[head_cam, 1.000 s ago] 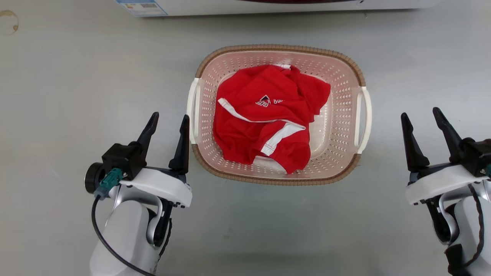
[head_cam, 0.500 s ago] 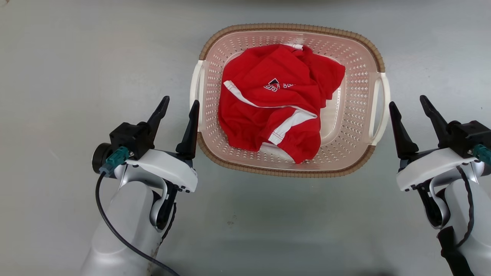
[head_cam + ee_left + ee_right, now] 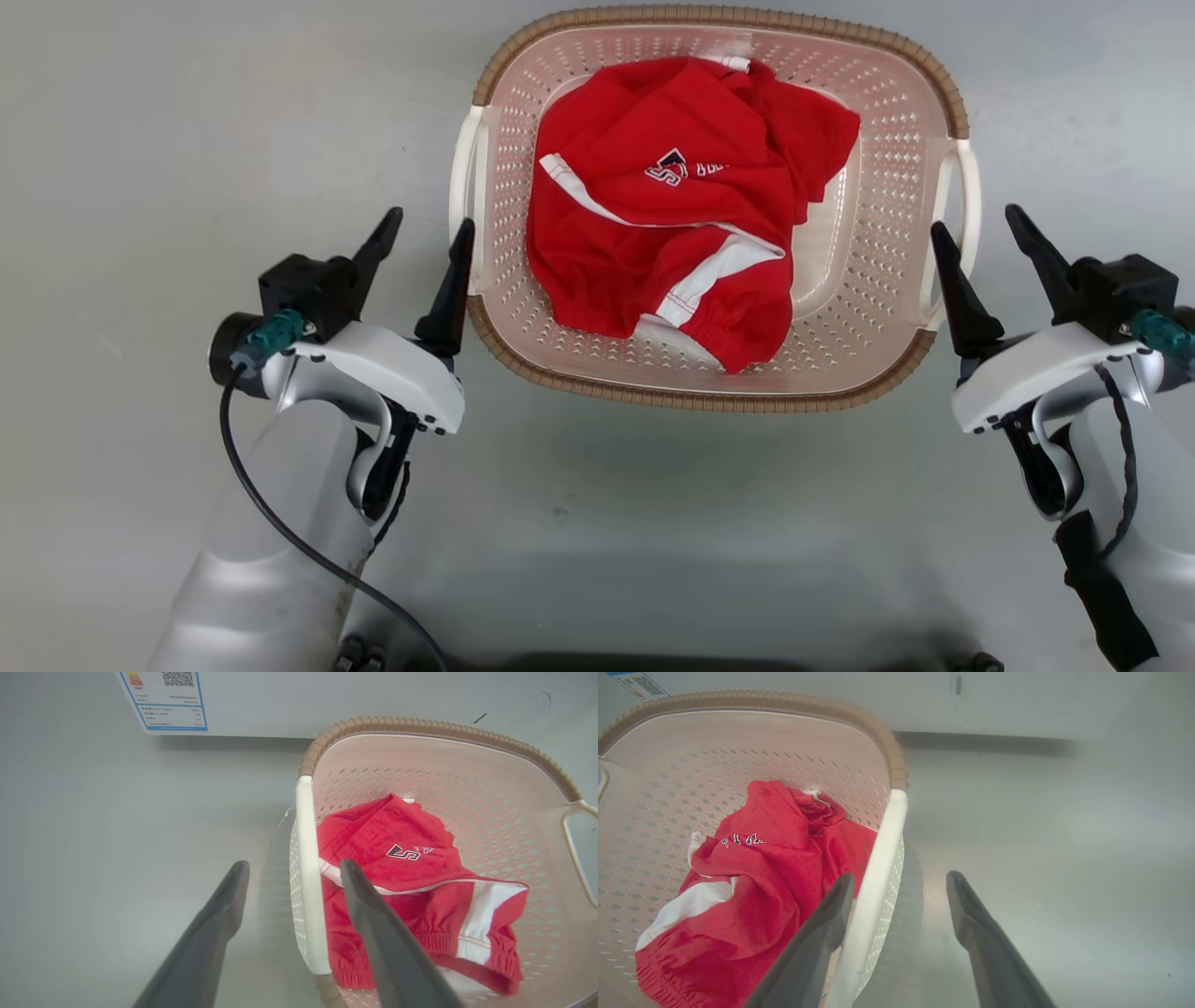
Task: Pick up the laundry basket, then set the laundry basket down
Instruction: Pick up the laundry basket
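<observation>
One laundry basket (image 3: 887,215) stands on the grey floor (image 3: 187,140), pale pink and perforated, with a brown woven-look rim and two white side handles, one on each short side. Inside it lies one crumpled red garment (image 3: 653,205) with white stripes and a small dark-and-white logo; it covers most of the basket's bottom and leaves a bare strip toward the right handle (image 3: 971,187). Two grippers flank the basket, one per side. The left gripper (image 3: 430,220) is at the basket's left handle (image 3: 457,177) with its jaws spread wide and nothing clamped. In the left wrist view that handle (image 3: 306,858) runs up between the two dark fingers (image 3: 219,924), one finger over the floor outside the basket and the other over the garment inside. The right gripper (image 3: 975,218) is just as wide apart at the right handle and holds nothing. In the right wrist view the handle (image 3: 878,872) passes between its fingers (image 3: 985,942), one inside the basket and one outside. Whether any finger touches a handle cannot be told. Beyond the basket's far rim stands one white appliance (image 3: 327,700) bearing one blue-edged label (image 3: 163,700).
</observation>
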### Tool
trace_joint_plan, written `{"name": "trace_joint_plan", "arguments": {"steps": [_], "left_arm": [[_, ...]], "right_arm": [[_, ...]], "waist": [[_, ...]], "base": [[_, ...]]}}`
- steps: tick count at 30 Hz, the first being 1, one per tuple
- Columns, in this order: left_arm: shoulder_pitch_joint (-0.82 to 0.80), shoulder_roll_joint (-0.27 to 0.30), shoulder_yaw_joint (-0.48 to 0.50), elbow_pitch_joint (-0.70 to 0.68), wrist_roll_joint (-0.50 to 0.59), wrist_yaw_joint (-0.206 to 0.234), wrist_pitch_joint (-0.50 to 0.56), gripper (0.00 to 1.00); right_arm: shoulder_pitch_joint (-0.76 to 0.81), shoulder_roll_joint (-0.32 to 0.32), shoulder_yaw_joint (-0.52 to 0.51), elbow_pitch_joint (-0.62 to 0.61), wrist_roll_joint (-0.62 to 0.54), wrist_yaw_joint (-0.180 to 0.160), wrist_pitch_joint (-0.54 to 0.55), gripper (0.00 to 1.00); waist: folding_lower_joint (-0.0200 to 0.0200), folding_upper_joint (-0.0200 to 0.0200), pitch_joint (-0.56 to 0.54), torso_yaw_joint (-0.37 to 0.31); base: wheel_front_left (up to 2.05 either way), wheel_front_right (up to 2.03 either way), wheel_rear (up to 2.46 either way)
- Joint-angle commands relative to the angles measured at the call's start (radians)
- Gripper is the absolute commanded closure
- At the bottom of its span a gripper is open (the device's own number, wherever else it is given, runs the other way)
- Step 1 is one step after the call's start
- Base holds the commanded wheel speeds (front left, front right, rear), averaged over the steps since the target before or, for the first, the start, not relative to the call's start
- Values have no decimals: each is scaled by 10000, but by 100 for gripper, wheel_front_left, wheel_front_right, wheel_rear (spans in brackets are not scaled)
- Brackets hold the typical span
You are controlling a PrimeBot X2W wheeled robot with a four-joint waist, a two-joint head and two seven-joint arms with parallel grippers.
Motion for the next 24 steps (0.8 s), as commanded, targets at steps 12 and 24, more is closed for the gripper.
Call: {"name": "trace_joint_plan", "arguments": {"steps": [12,24], "left_arm": [[-1131,580,-606,763,-537,-24,-61,0],[-2122,727,-1523,1706,-974,-25,-61,0]], "right_arm": [[-624,-8,618,312,42,42,-138,0],[-1175,-8,740,486,46,42,-138,0]], "waist": [[0,0,982,-27],[0,0,1452,-46]], "base": [[0,0,0],[0,0,0]]}}
